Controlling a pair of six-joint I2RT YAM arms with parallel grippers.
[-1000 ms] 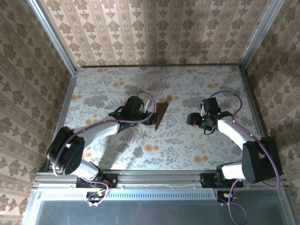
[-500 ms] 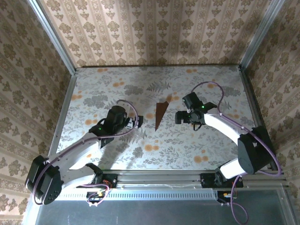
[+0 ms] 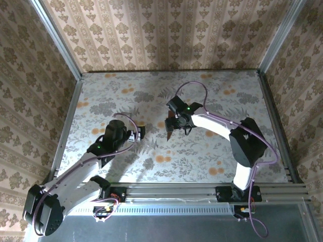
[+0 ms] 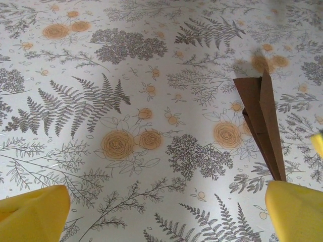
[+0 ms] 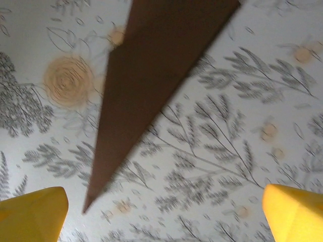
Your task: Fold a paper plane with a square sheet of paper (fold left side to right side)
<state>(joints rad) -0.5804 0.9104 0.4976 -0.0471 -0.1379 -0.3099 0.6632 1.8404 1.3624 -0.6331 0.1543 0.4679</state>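
Folding looks done: paper plane (image 4: 262,126) lies on surface (image 4: 126,75); both my jaws wide open, empty. Next: pinch its ridge.

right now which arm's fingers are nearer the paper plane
Right. The right fingers hover open just over the paper plane, which lies flat on the table. The left fingers are off to the plane's left, clearly apart from it.

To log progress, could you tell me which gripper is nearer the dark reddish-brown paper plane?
The right gripper: it hovers over the dark reddish-brown pointed paper plane, while the left gripper sits apart, off to one side.
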